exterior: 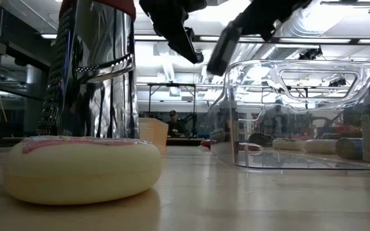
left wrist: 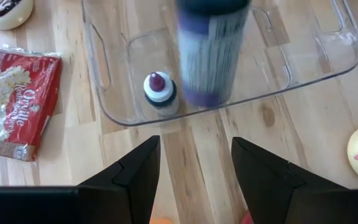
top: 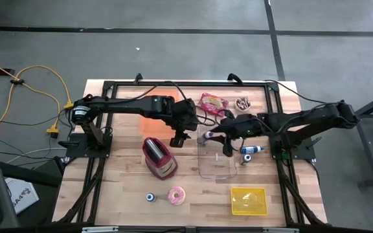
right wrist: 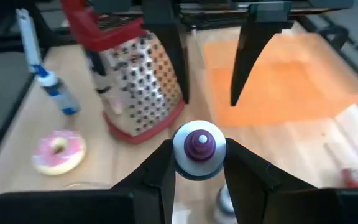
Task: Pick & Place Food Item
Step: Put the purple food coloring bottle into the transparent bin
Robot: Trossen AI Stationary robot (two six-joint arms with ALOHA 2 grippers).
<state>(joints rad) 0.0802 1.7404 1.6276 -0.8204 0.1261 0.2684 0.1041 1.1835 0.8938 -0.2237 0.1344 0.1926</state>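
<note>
Robotics lab or workshop — wooden desk (top: pixel 122 194) on a black frame rig, bare concrete floor (top: pixel 173 45) with a yellow cable (top: pixel 41 71), exposed ceiling ducts (exterior: pixel 339 25) and strip lights, more workbenches (exterior: pixel 172 131) behind.

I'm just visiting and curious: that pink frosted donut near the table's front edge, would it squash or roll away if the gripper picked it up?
The pink frosted donut lies flat on its broad side, so a push would probably slide it, not roll it. In the low view it looks smooth and glossy, so it may be a firm toy, perhaps slightly slippery. It is small, so likely light.
</note>
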